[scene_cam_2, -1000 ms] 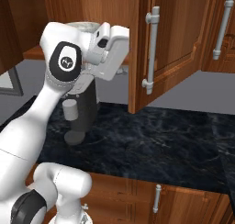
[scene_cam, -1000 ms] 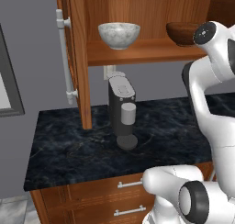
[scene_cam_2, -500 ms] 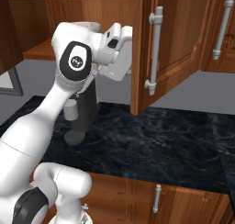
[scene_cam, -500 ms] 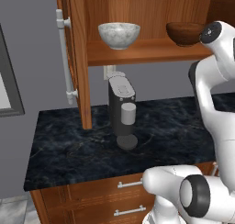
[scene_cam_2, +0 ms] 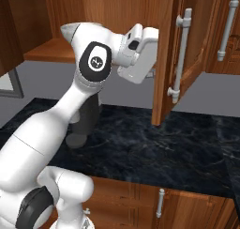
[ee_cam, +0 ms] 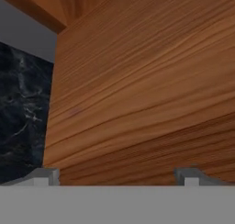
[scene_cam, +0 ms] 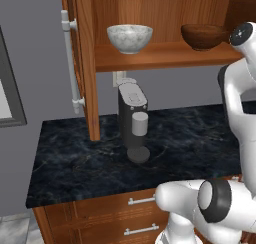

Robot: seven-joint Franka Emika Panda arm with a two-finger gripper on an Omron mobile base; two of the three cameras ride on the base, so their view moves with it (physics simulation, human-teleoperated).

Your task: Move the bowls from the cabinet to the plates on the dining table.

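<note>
Both bowls, the marbled one (scene_cam: 130,37) and the brown one (scene_cam: 204,35), sit on the cabinet shelf (scene_cam: 165,56). My gripper (ee_cam: 117,176) is wide apart, holding nothing. I have moved no bowl yet.

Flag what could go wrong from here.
1. The hand, open, faces wood panel close up; pushing forward would likely swing the cabinet door wider, not reach a bowl.
2. The arm's upper joint sits beside the brown bowl; a swing could knock it off the shelf.
3. The coffee machine stands below the marbled bowl; a dropped bowl could strike it.
</note>
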